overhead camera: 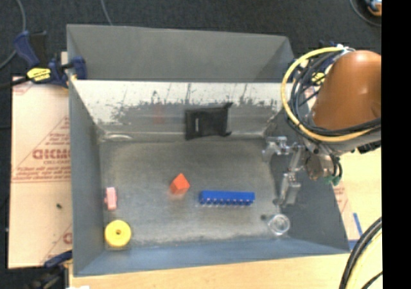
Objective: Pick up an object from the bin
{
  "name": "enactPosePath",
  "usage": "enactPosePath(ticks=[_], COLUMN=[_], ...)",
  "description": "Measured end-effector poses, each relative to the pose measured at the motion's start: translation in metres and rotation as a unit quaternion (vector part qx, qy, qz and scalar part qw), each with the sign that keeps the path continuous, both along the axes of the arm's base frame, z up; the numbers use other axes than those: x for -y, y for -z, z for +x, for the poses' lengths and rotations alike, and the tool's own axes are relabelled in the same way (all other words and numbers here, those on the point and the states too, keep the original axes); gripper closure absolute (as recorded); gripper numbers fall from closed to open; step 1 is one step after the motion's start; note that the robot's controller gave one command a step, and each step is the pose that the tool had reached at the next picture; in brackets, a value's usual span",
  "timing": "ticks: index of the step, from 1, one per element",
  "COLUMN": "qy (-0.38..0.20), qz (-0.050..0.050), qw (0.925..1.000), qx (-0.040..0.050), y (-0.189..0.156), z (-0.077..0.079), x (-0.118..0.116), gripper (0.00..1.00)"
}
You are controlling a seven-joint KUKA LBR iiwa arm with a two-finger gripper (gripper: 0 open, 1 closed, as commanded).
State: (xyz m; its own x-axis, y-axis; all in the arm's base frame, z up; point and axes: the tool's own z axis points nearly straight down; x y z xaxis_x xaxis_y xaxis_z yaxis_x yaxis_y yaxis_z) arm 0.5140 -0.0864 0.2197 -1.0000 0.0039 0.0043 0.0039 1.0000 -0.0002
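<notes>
1. Where the arm reaches in from the right, the gripper (286, 196) hangs low at the right end of the bin (180, 63). I cannot tell whether it is open or closed, and I see nothing held in it.
2. Just beside its tip, toward the front wall, lies a small clear round cap (277, 223), the nearest thing.
3. The cap looks light, stiff and smooth, so probably slippery. Taking it across the rim from opposite sides seems best.
4. Farther left lie a blue toothed strip (226, 198) and an orange block (180, 184), then a pink piece (110, 198) and a yellow disc (117, 234). A black thing (207, 123) leans on the back wall.
</notes>
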Motion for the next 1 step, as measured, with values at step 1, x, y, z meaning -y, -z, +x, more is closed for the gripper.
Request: enactPosePath(ticks=[1], qy=[-0.002], qz=[-0.001], qw=[1.0], qx=[0.0041], y=[-0.0044], z=[0.0015], x=[-0.0004], gripper=[0.0])
